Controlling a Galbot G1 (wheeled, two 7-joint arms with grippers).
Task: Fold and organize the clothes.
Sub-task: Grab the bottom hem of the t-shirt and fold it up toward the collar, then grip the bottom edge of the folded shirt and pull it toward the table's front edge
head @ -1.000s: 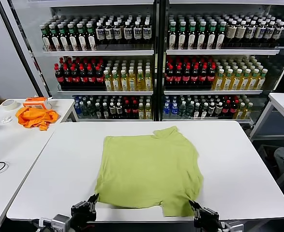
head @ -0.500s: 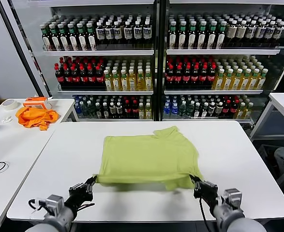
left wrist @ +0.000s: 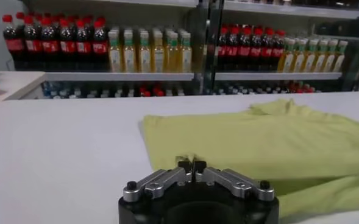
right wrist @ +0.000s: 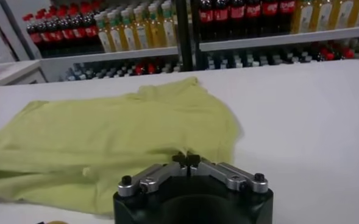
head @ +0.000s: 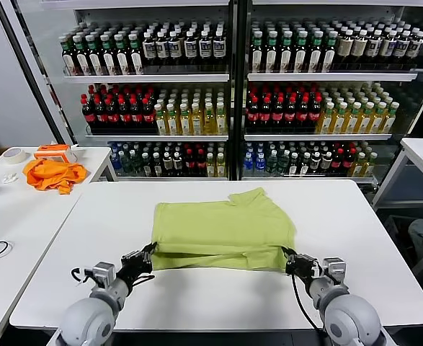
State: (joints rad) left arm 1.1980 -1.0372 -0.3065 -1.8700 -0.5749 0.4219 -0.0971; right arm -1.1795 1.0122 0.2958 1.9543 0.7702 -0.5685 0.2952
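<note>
T-shirt (head: pixel 225 229): soft yellow-green cotton, matte, lying centre of the smooth white table (head: pixel 355 216), near hem raised and doubled over toward 12 o'clock. Left gripper (head: pixel 148 254), at the shirt's 7 o'clock corner, pinched closed on hem. Right gripper (head: pixel 290 259), 5 o'clock corner, likewise clamped on fabric. Crumpled orange cloth (head: pixel 51 174) at 10 o'clock, side table.
</note>
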